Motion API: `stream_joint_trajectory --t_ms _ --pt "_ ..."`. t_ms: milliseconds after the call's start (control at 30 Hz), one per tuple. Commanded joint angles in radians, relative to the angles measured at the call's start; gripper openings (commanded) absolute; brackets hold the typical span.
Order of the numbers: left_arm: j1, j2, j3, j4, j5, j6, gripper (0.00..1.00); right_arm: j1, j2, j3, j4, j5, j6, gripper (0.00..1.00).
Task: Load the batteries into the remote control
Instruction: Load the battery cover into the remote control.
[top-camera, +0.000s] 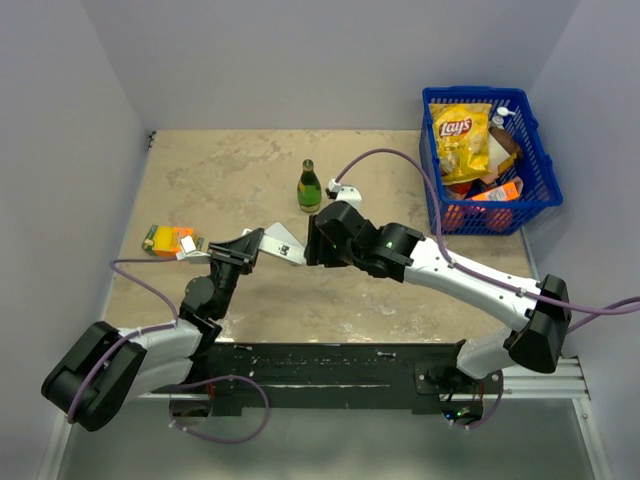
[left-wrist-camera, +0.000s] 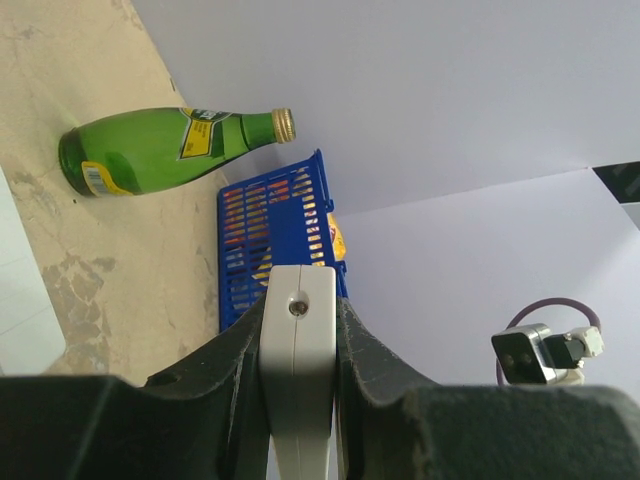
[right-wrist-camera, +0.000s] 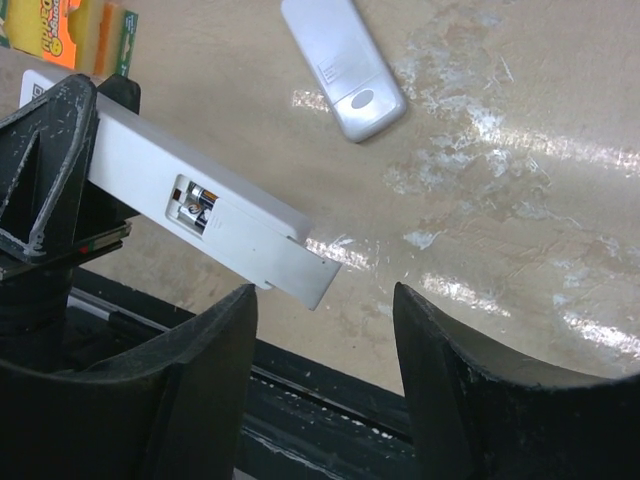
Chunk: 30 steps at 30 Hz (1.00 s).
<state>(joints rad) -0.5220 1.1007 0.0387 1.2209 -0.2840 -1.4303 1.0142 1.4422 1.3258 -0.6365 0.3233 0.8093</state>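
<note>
On the beige, mottled table (top-camera: 200, 180), boxed by plain pale grey walls (top-camera: 300, 60), I log the following.

1. Left gripper (top-camera: 248, 248): fingers clamped on one end of the remote (right-wrist-camera: 245, 235), holding it above the tabletop with its back towards the right wrist camera.
2. Batteries (right-wrist-camera: 197, 205): seated in the remote's open compartment. I make out dark casing and a metal end, but cannot tell whether one or two are in.
3. Right gripper (right-wrist-camera: 322, 305): jaws spread wide and empty, just beside the remote's free end.
4. White remote-like device: flat on the table beyond the remote, apart from it.
5. Green bottle (top-camera: 310, 188): upright, mid-table.
6. Blue basket (top-camera: 535, 150): far right corner, with a yellow chip bag (top-camera: 460, 135) on top.
7. Sponge pack (top-camera: 165, 240): near the left edge.

The surface shows glossy glare patches under the right wrist.
</note>
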Motion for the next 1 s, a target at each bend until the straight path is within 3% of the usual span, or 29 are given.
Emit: stream_joint_trajectory --t_ms 0,533,967 --pt "0.0 0.002 -0.195 0.109 -0.003 0.005 0.0 0.003 -0.016 0.029 -0.028 0.019 0.074 0.61" --pt "0.0 -0.004 -0.201 0.126 0.016 0.016 0.0 0.003 0.058 0.058 0.009 -0.021 0.1 0.59" --pt "-0.003 -0.005 -0.2 0.129 0.025 0.019 0.0 0.003 0.079 0.081 0.034 -0.039 0.096 0.51"
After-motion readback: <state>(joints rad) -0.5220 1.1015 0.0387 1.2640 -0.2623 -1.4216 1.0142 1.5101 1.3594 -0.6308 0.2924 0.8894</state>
